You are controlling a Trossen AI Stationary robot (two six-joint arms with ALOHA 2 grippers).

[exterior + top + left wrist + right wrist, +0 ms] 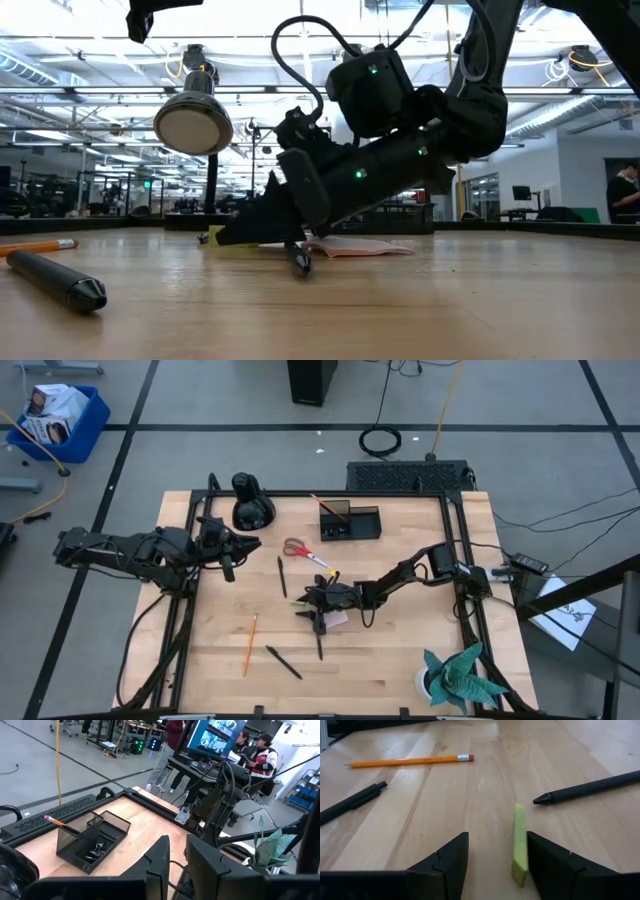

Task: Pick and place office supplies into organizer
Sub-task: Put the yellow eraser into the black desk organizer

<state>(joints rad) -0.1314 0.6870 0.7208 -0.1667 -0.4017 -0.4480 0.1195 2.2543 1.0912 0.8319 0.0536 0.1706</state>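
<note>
Your right gripper (pixel 497 865) sits low on the table mid-board, fingers spread, with the yellow-green strip (pixel 519 845) between them but hugging one finger. Close now and you may tip or flick it aside instead of pinching it. The pink sticky pad (pixel 350 246) lies right under the gripper. Count two pencils (pixel 250 644), three pens, one pair of scissors (pixel 305 553), one organizer (pixel 350 520) at the far edge. Your left gripper (pixel 243 544) waits, nearly closed on nothing.

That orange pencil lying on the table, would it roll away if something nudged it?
Probably a little: the pencil lies flat on smooth wood with nothing beside it. It looks stiff, thin and light, so a sideways push would likely shift or spin it.
</note>
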